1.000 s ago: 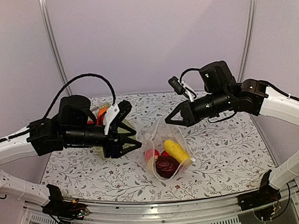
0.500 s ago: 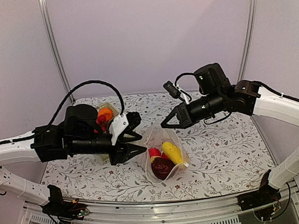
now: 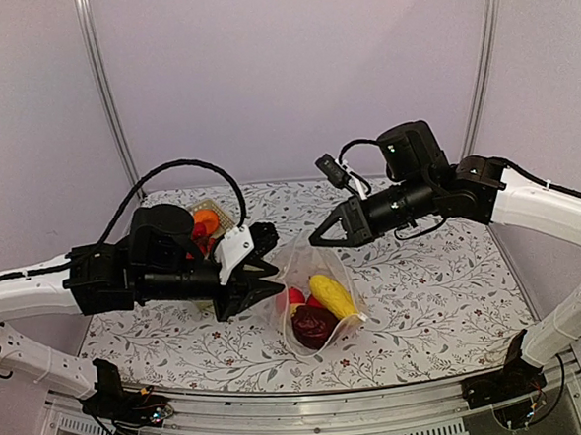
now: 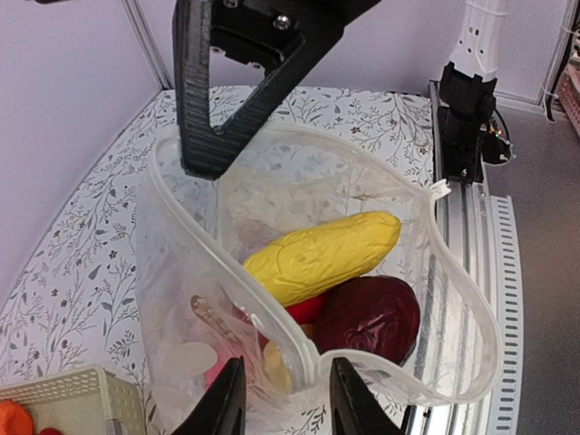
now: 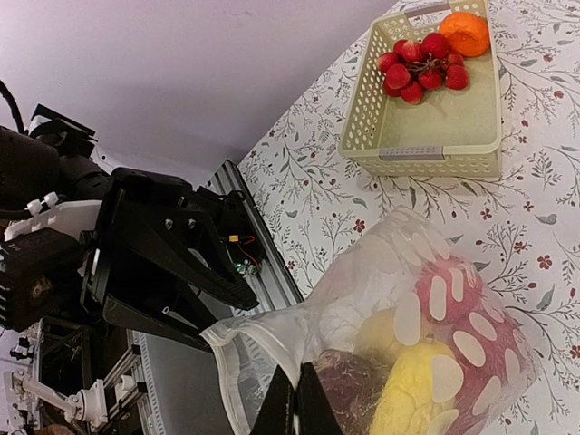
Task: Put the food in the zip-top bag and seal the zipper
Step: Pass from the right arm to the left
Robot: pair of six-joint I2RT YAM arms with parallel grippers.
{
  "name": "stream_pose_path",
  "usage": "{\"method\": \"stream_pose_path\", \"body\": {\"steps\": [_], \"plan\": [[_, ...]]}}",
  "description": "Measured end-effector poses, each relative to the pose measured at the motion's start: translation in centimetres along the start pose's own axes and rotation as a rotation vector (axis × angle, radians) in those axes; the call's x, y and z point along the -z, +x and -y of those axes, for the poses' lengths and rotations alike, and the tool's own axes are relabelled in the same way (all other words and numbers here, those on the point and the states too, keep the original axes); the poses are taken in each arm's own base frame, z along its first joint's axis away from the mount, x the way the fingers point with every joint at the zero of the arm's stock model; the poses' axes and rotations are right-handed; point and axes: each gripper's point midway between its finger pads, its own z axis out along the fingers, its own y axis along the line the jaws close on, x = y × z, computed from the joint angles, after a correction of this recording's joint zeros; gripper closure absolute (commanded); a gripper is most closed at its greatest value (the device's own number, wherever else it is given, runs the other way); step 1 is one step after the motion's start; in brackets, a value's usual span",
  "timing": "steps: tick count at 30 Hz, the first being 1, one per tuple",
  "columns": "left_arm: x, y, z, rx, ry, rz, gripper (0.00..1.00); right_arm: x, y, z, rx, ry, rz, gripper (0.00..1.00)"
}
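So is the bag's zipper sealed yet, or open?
Open. In the left wrist view the zipper forms a wide loop, its sides apart, with the yellow fruit and maroon fruit visible through the mouth.

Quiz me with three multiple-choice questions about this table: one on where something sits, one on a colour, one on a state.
1. Where is the long yellow fruit?
A. On the bare table
B. Inside the clear bag
C. Hanging in the air

2. What colour is the round fruit in the corner of the basket?
A. Blue
B. Orange
C. White

3. How is the bag's zipper strip?
A. Gaping open in a wide loop
B. Pressed shut
C. Tied in a knot

Answers:
1 B: the left wrist view shows it lying within the bag's walls.
2 B: it sits orange beside the red berries.
3 A: the strip's two sides stand far apart.
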Motion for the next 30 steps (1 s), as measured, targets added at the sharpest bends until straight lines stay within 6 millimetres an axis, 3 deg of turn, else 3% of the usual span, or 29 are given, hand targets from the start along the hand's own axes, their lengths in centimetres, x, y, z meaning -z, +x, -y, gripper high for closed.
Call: {"method": "stream_pose_path", "body": {"steps": [10,13,18,24,30], "plan": [[-1.4,1.1,0.4,-0.003,0.019,-0.042,0.88,-0.2,0.1,-0.1,-0.008,-0.015,-0.004,1.0],[-1.6,1.1,0.4,-0.006,0.02,-0.045,0.99,-0.2,0.2,0.0,-0.013,-0.013,-0.006,1.0],[-1.6,0.7,0.5,0.003,0.026,-0.036,1.0,-0.4,0.2,0.3,-0.024,-0.009,-0.007,0.99],[-1.3,0.4,0.0,0.082,0.022,-0.025,1.0,-0.2,-0.2,1.8,-0.047,0.007,0.017,0.46],[0.2,-0.5,-4.4,0.339,-0.018,0.04,1.0,2.6,-0.4,6.4,-0.11,0.108,0.101,0.15]]}}
